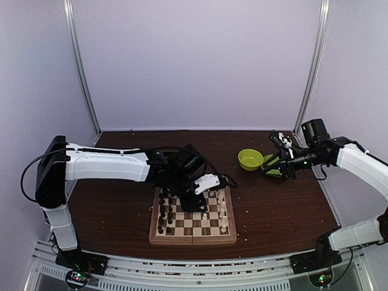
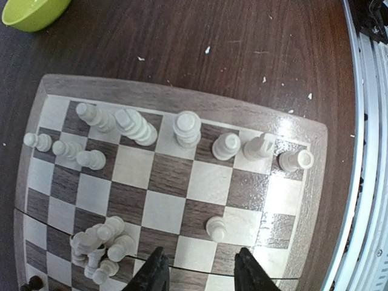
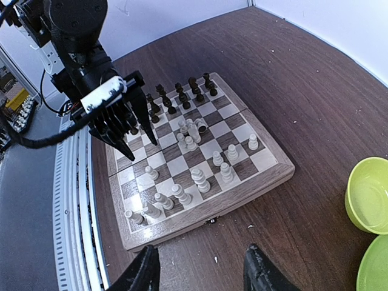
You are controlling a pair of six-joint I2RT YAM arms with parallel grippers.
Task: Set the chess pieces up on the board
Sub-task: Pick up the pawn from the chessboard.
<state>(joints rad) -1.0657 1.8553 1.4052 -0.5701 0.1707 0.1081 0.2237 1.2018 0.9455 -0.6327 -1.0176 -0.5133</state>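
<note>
Left gripper (image 2: 200,260), jaws part-open and empty, hovers over the board (image 2: 182,100), upright white pawn (image 2: 216,227) just ahead at lower centre; right gripper (image 3: 203,267), jaws part-open and empty, well apart.

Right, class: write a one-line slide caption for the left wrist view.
Open left gripper above the chessboard: white chess pieces line one edge, others huddle together.
</note>
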